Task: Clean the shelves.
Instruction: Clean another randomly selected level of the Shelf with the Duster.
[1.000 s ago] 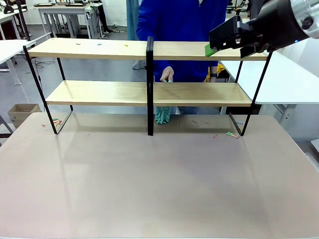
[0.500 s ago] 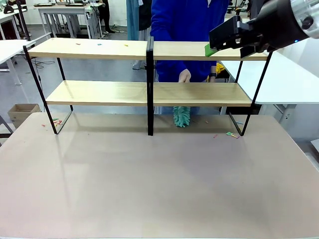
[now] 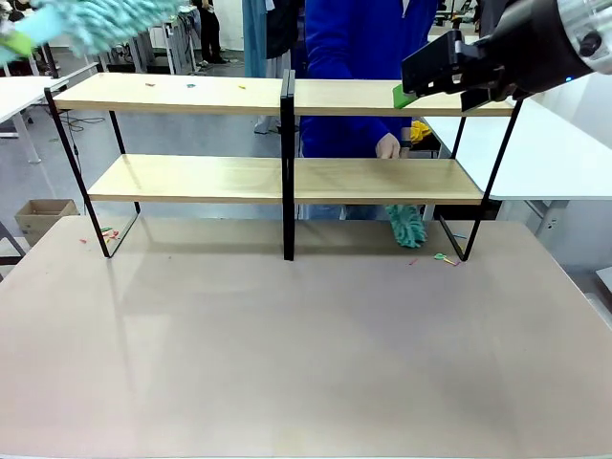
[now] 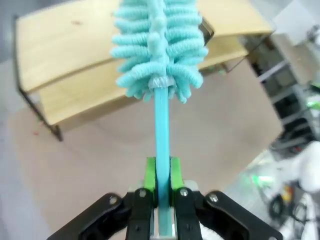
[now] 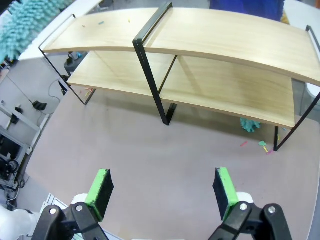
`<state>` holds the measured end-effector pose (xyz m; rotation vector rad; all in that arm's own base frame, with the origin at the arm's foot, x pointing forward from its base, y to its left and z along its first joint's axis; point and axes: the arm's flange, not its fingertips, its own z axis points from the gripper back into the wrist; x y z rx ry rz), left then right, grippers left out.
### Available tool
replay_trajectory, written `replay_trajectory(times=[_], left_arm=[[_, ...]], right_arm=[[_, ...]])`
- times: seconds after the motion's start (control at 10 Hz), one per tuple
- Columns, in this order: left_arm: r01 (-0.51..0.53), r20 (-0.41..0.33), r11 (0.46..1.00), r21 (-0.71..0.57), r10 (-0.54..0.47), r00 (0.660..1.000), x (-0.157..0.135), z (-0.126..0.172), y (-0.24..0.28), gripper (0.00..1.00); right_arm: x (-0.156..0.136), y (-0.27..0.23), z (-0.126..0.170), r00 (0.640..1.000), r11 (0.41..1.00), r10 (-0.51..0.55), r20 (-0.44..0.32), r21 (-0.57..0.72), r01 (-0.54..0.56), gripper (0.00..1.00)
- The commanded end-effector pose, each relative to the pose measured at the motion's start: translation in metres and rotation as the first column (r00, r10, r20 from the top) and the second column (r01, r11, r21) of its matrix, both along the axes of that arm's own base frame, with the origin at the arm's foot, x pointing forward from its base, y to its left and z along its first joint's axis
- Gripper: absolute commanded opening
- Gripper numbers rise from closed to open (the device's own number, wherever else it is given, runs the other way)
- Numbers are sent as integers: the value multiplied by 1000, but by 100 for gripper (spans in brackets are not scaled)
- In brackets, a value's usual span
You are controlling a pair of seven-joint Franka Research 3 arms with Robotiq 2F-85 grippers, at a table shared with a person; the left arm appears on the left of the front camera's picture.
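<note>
two light-wood boards in a black frame make up the shelves (image 3: 287,177). they stand on the far half of the surface (image 3: 306,363), nearly as wide as it, with a black post at the middle. small coloured scraps (image 3: 191,85) lie on the top board, left of the post. more scraps lie on the surface near the right and left feet of the frame.

left hand (image 4: 162,172): closed on the thin handle of a teal duster (image 4: 157,45), with a green pad pressed to each side of the handle. the fluffy head points away from the hand, toward the shelves. in the front view the head is at the top left, higher than the left end of the top board and clear of it.

right hand (image 5: 162,192): jaws wide apart, nothing between them. it hangs high at the right and looks down on the shelves and the surface. in the front view it overlaps the right end of the top board.

a person (image 3: 363,57) in a blue top stands at the far side, right of the post. a second duster (image 3: 408,227) hangs below the lower board near the right foot, low by the surface.
</note>
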<state>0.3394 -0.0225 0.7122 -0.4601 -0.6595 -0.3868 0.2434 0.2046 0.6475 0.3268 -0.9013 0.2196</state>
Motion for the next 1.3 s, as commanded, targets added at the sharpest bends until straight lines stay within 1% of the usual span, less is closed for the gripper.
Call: replay_trajectory(times=[0.0, 0.1, 0.2, 0.3, 0.4, 0.5, 0.6, 0.7, 0.8, 0.9, 1.1, 1.2], left_arm=[[-120, -40, 992, 40, 121, 992, 12, -18, -46, 13], [-145, -94, 989, 40, 148, 985, 24, -23, -67, 13], [-156, -154, 985, 69, 165, 974, 33, -28, -80, 13], [-91, -38, 995, 34, 93, 995, 14, -20, -64, 13], [-91, -38, 995, 34, 93, 995, 14, -20, -64, 13], [-114, -96, 992, 57, 119, 988, 27, -35, -88, 13], [-171, -76, 983, 70, 176, 982, 28, -45, -103, 13], [-169, -98, 983, 65, 175, 980, 33, -51, -122, 13], [-151, -99, 985, 79, 159, 982, 37, -55, -137, 13], [-165, -99, 982, 90, 173, 980, 44, -57, -146, 13], [-185, -127, 975, 125, 201, 971, 55, -61, -154, 13], [-231, -128, 962, 145, 250, 960, 59, -65, -151, 13]], right_arm=[[1, -1, 0, 1000, 1000, 1, -1, 7, -1, 100], [1, -1, 0, 1000, 1000, 1, -1, 7, -1, 100], [1, -1, 0, 1000, 1000, 1, -1, 7, -1, 100], [1, -1, 0, 1000, 1000, 1, -1, 7, -1, 100], [1, -1, 0, 1000, 1000, 1, -1, 7, -1, 100], [1, -1, 0, 1000, 1000, 1, -1, 7, -1, 100], [1, -1, 0, 1000, 1000, 1, -1, 7, -1, 100], [1, -1, 0, 1000, 1000, 1, -1, 7, -1, 100], [1, -1, 0, 1000, 1000, 1, -1, 7, -1, 100], [1, -1, 0, 1000, 1000, 1, -1, 7, -1, 100], [1, -1, 0, 1000, 1000, 1, -1, 7, -1, 100], [1, -1, 0, 1000, 1000, 1, -1, 7, -1, 100]])
